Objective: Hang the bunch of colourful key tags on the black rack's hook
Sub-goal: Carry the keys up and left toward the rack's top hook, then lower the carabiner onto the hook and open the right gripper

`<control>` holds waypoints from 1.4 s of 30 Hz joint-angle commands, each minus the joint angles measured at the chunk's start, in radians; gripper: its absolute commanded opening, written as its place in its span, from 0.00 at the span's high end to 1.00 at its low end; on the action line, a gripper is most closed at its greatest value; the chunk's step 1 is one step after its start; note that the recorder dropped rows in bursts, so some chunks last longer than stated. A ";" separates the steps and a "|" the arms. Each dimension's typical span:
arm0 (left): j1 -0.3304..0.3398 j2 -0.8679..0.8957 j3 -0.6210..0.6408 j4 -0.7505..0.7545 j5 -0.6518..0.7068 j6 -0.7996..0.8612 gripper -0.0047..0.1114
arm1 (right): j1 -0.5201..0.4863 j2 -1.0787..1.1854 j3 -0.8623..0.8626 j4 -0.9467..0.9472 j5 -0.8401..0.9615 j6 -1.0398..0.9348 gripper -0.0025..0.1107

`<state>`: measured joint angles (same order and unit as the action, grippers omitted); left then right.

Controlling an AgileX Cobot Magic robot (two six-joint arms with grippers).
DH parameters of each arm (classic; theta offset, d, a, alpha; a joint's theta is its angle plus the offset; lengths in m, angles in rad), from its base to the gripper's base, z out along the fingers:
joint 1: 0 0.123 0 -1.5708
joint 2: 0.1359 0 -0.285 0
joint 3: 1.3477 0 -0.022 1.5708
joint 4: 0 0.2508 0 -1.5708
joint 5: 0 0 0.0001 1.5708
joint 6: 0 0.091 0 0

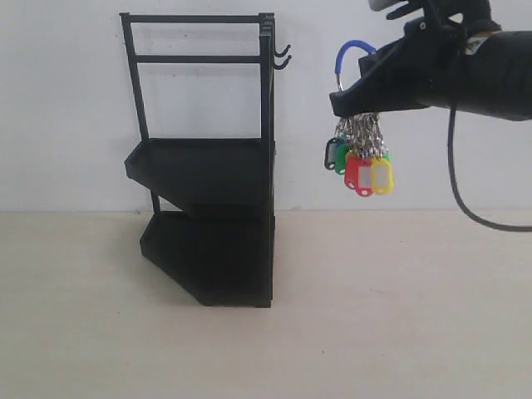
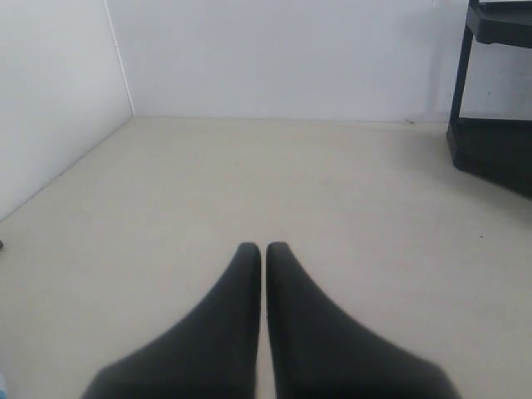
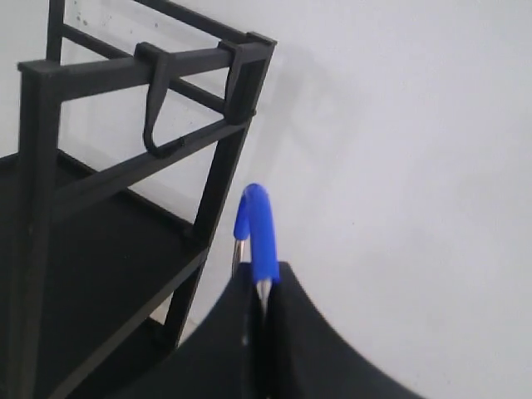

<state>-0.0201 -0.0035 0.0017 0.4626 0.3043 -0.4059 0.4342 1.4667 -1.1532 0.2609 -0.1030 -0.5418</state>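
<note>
Blue-looped tags (image 1: 362, 163) hang pinched in our right claw (image 1: 338, 104), near the hook (image 1: 283, 56) of the rack (image 1: 212, 253); their labels are too small to read. Our left claw (image 2: 263, 248) sits closed, empty.

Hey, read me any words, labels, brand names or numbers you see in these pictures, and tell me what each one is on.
No text can be read in any view.
The key tags: the label windows on the red and yellow ones look pale, and they are too small to tell if anything is written there.
The black rack: no label, brand or number shows.
</note>
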 commanded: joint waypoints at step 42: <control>-0.001 0.004 -0.002 0.000 -0.010 -0.006 0.92 | 0.065 0.270 -0.285 -0.009 0.013 -0.047 0.98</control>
<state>-0.0201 -0.0035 0.0017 0.4626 0.3043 -0.4059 0.4996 1.7397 -1.4240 0.2571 -0.0791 -0.5795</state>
